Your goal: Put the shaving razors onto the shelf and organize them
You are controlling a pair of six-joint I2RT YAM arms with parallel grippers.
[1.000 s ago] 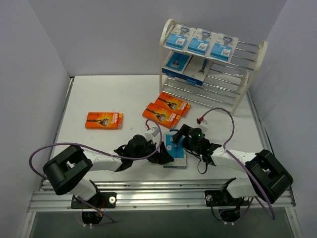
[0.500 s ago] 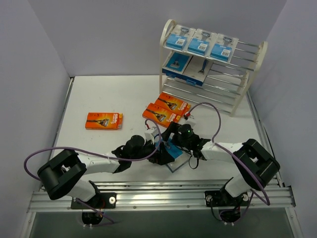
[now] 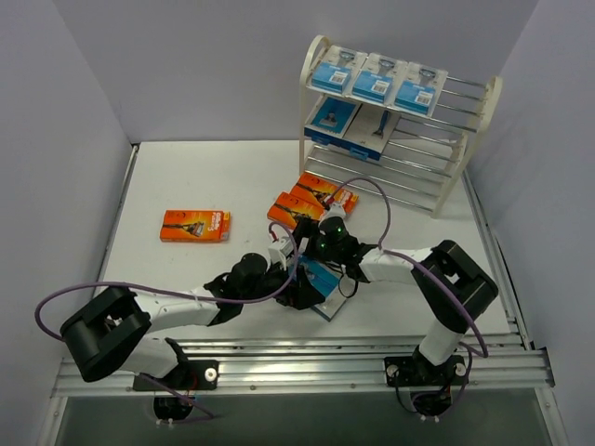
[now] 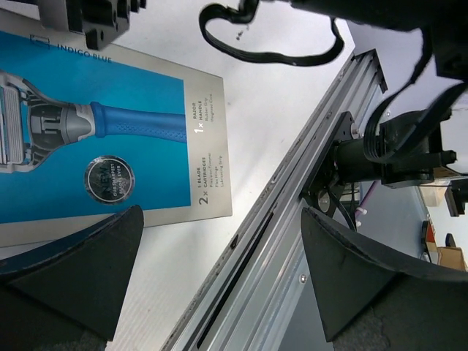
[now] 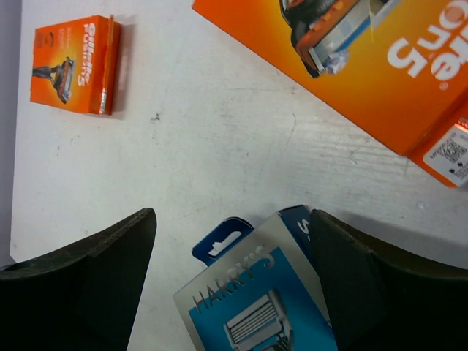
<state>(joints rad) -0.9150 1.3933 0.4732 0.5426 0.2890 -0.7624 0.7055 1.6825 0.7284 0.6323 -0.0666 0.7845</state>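
Note:
A blue and grey razor pack [image 3: 324, 282] lies tilted on the table between both arms. Its hang tab [image 5: 219, 245] sticks out. My right gripper [image 5: 232, 281] is open, with the pack's [image 5: 267, 303] top end between its fingers; the left finger stands clear of it. My left gripper [image 4: 219, 274] is open over the pack, and the pack's [image 4: 110, 139] lower edge sits by its left finger. Two orange razor boxes [image 3: 312, 206] lie side by side and one [image 3: 193, 225] lies apart. The shelf [image 3: 487, 100] holds three packs [image 3: 375, 82] on top and two [image 3: 333, 119] below.
The aluminium rail [image 4: 292, 219] runs along the table's near edge. The right arm's base and black cables [image 4: 409, 139] lie beyond it. Grey walls close in the left and right sides. The shelf's lowest tier [image 3: 390, 177] carries nothing.
My right gripper has swung left and away from me, across the pack toward the orange boxes. The pack has turned from roughly square to tilted. My left arm shifted slightly.

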